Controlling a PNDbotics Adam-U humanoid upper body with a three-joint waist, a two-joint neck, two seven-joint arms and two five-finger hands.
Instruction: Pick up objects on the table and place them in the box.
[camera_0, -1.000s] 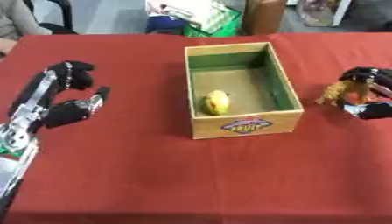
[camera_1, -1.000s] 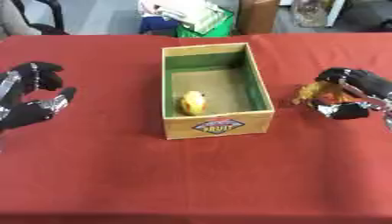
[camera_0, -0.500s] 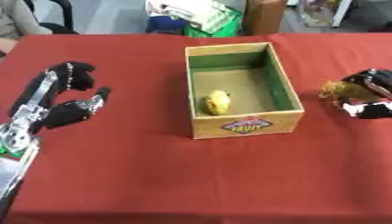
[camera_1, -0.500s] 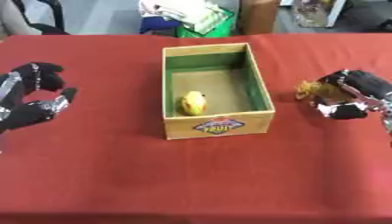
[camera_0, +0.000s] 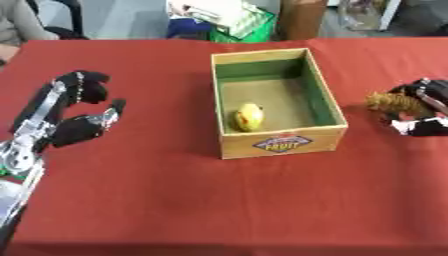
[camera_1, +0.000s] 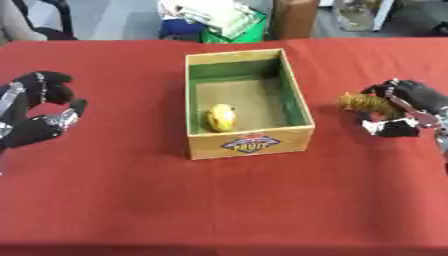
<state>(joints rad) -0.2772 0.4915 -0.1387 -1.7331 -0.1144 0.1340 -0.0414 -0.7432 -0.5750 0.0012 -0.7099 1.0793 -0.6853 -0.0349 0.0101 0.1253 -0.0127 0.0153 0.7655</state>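
A wooden box with a green inside stands in the middle of the red table. A yellow rounded object lies on its floor near the front left. To the right of the box, my right hand has its fingers curled around a brown furry object just above the cloth. My left hand hovers at the table's left side, fingers bent, holding nothing.
The red tablecloth covers the whole table. Beyond the far edge stand a green crate with papers and a brown carton. A seated person shows at the far left corner.
My right hand with the brown object has shifted slightly right and away from the box. The left hand has stayed put.
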